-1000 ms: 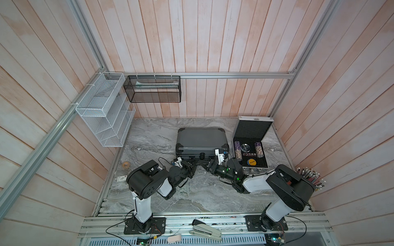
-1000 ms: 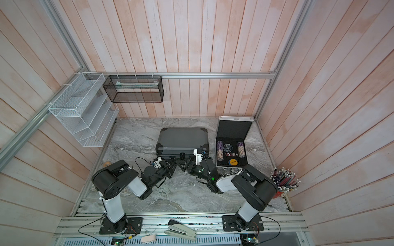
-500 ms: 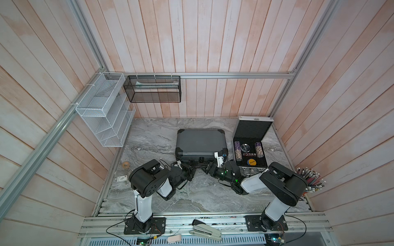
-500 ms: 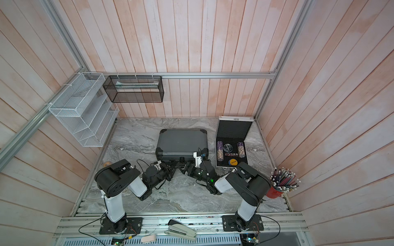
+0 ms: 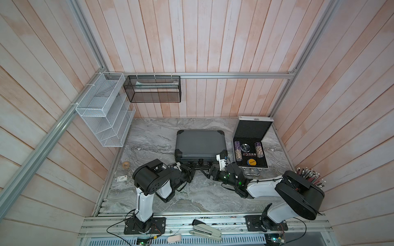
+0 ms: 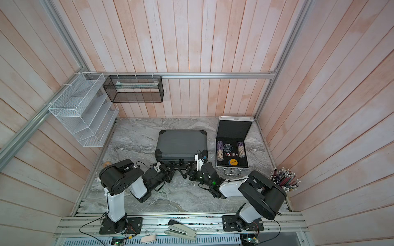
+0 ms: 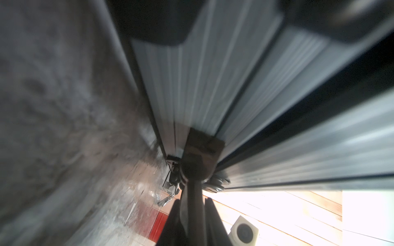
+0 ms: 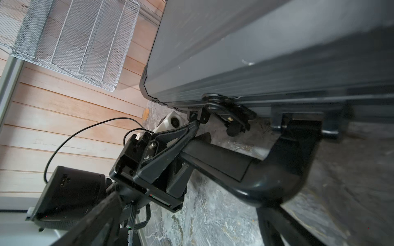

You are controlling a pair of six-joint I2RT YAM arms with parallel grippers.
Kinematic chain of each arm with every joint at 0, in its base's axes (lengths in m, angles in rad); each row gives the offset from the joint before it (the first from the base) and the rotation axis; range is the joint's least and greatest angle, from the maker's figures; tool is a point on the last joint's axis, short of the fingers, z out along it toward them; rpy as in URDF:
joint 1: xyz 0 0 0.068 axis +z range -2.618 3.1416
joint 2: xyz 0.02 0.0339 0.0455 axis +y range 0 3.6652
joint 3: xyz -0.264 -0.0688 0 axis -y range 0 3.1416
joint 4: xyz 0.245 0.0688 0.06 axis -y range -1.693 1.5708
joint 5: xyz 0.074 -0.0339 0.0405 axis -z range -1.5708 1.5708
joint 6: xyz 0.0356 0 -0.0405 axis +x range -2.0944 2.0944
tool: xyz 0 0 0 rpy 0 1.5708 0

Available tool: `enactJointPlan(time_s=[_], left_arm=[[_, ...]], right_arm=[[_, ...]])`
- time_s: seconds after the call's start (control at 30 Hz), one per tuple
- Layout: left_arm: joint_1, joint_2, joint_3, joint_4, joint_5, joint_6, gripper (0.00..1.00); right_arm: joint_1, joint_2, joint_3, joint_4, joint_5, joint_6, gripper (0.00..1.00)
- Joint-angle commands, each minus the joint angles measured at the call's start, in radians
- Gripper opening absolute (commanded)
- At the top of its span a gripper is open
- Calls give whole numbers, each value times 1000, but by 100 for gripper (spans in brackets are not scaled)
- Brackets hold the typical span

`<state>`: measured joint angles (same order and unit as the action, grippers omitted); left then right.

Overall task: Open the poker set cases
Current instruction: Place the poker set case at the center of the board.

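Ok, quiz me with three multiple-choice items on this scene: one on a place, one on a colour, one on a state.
1. Relative to the grey case, the silver case stands: A) on top; B) to the robot's right; C) behind it.
2. The lone disc at the silver case's front is: A) red; B) yellow; C) green.
3. The grey case is: A) shut; B) propped wide open; C) tipped on its side.
Answers: 1 B, they sit side by side in both top views. 2 B, it shows yellow. 3 A, it lies flat and closed.
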<state>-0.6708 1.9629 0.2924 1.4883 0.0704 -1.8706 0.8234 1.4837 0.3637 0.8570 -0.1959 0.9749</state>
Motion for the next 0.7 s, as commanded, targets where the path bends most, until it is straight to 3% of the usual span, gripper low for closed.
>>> enactJointPlan(time_s=[0.0,0.33,0.67], left_arm=[[-4,-8,-20,151,-24,-33,5],[-22,19,-31,116,-14,-51,46],[-39,4,-82,90,-31,-46,70]], right_arm=[[0,-60,-9,-18,85,-87,98],[-2,-139,-8,-88,180,-161,98],[-9,-150,3,-117,200,-189,98]])
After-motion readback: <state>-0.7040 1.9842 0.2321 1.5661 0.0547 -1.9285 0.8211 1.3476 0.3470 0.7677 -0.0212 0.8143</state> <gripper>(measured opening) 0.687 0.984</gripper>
